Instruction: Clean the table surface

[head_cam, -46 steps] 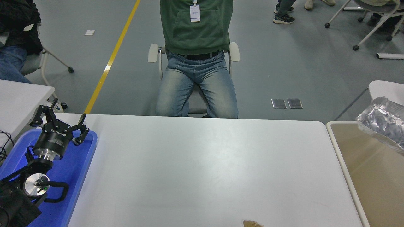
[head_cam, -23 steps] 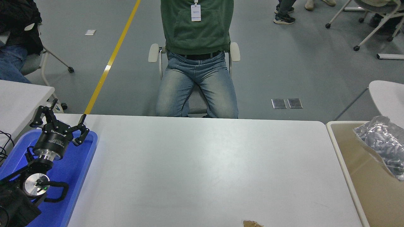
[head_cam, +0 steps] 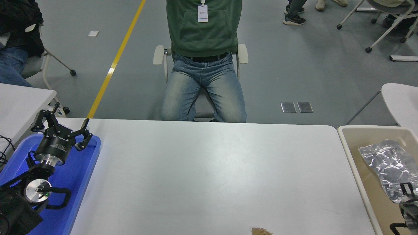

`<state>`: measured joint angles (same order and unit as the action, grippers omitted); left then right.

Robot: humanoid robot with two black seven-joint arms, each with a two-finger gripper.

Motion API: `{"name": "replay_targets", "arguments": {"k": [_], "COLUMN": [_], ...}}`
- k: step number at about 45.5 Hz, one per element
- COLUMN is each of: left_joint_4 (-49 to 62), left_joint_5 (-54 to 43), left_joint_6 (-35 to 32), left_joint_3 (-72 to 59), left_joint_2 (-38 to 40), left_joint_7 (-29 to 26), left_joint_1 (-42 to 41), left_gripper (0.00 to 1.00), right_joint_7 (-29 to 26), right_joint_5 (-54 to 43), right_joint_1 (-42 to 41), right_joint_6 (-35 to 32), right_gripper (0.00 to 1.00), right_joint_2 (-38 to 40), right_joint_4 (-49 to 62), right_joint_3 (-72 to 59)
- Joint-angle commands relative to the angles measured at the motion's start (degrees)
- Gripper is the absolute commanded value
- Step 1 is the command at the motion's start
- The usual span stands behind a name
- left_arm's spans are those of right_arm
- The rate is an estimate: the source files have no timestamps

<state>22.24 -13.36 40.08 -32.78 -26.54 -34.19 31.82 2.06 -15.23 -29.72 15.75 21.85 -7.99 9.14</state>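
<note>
White bench (head_cam: 209, 176) w/ brown scrap (head_cam: 260, 231) at near edge, foil bag (head_cam: 388, 168) in bin (head_cam: 354, 131) right of bench, right claw (head_cam: 408, 192) state unclear, left claw (head_cam: 63, 129) spread open, holding nothing, over blue tray (head_cam: 81, 176) left of bench.

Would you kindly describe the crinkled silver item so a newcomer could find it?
Start at the white table and look right to the beige bin beside it. The crumpled silver foil bag lies inside, the only shiny, wrinkled thing there.
</note>
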Motion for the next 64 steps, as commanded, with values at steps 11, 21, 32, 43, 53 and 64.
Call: {"name": "replay_targets", "arguments": {"k": [11,21,32,43,53,64], "left_joint_4": [0.0,0.0,0.0,0.0,0.0,0.0], "left_joint_5": [0.0,0.0,0.0,0.0,0.0,0.0], "left_joint_6": [0.0,0.0,0.0,0.0,0.0,0.0], "left_joint_3": [0.0,0.0,0.0,0.0,0.0,0.0], "left_joint_2": [0.0,0.0,0.0,0.0,0.0,0.0], "left_joint_7": [0.0,0.0,0.0,0.0,0.0,0.0], "left_joint_1": [0.0,0.0,0.0,0.0,0.0,0.0], "left_gripper": [1.00,1.00,1.00,1.00,1.00,1.00], "right_joint_7": [-0.1,0.2,0.6,0.6,0.6,0.7], "right_joint_5": [0.2,0.2,0.2,-0.3,-0.7,-0.9], "right_joint_1": [-0.2,-0.5,-0.6,0.8,3.9,6.6], "right_joint_6": [0.2,-1.5,-1.6,-1.6,-1.7,-2.0], "right_gripper": [1.00,1.00,1.00,1.00,1.00,1.00], "right_joint_2": [-0.8,2.3,14.7,20.3,18.5,8.2], "right_joint_4": [0.1,-3.2,-22.4,-41.6,-54.9,-58.0], "right_joint_3": [0.7,1.5,12.8,27.0,38.1,45.9]}}
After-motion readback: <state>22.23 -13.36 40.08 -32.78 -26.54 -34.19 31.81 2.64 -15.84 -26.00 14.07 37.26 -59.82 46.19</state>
